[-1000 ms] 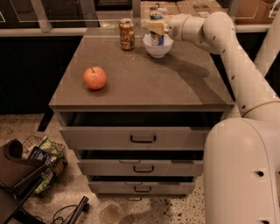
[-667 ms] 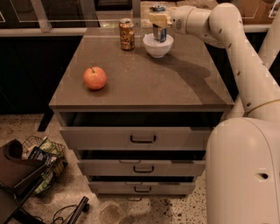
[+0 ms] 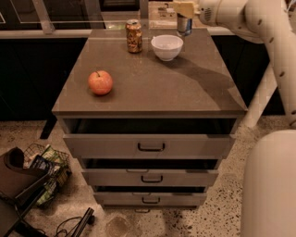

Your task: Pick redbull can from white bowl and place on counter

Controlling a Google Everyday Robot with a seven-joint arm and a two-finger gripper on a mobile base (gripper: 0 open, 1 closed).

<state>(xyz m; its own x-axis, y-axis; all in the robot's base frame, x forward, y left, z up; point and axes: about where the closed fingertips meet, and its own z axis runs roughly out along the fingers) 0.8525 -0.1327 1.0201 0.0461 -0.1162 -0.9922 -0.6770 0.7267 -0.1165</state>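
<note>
My gripper [image 3: 184, 10] is at the top of the view, above and just right of the white bowl [image 3: 167, 46]. It is shut on the redbull can [image 3: 184, 25], whose blue-and-silver lower half hangs below the fingers, lifted clear of the bowl. The bowl sits at the back of the counter [image 3: 152, 88] and looks empty. The can's top is hidden by the fingers.
A brown-gold patterned can [image 3: 134, 36] stands left of the bowl. A red apple [image 3: 100, 82] lies at the counter's left. The cabinet's drawers [image 3: 150, 147] are slightly open. My white arm [image 3: 273, 41] runs down the right side. Clutter lies on the floor at lower left.
The gripper has lifted the redbull can up out of the white bowl and shifted it slightly to the right. The bowl stays in place.
</note>
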